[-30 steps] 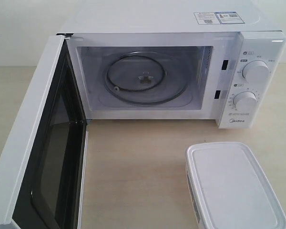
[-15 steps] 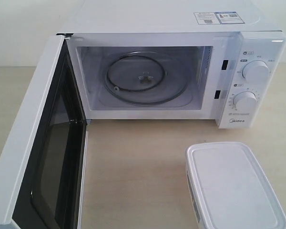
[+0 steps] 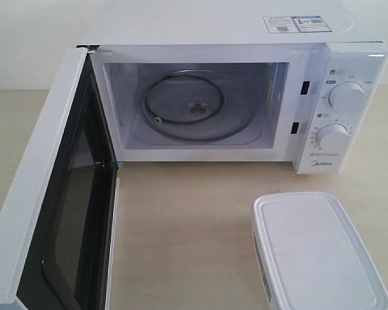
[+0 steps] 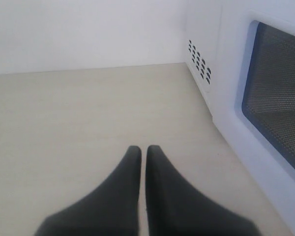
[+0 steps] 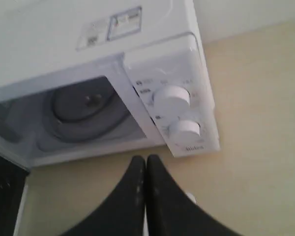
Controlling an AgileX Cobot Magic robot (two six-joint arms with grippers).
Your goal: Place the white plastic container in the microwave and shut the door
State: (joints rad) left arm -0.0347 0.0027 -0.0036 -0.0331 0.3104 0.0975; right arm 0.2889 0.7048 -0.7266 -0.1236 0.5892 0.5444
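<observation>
White plastic container (image 3: 320, 252) on the surface (image 3: 181, 226), lower right of the exterior view, long axis pointing up-frame toward the open microwave (image 3: 233, 29). Likely nearer the right jaws than the left. Both pairs closed, empty.

Table (image 3: 181, 219) bears microwave (image 3: 246, 29) and white plastic container (image 3: 320, 252).

Microwave (image 3: 233, 26): white, boxy, upright on the table, with a glass turntable (image 3: 197, 106) inside and two round dials (image 3: 346, 97) on its right panel.
Door (image 3: 45, 187): white with a dark window, hinged on the left, swung wide open.
White plastic container (image 3: 320, 255): shallow, rounded corners, lidded, lying flat in front of the dials and apart from the microwave.
</observation>
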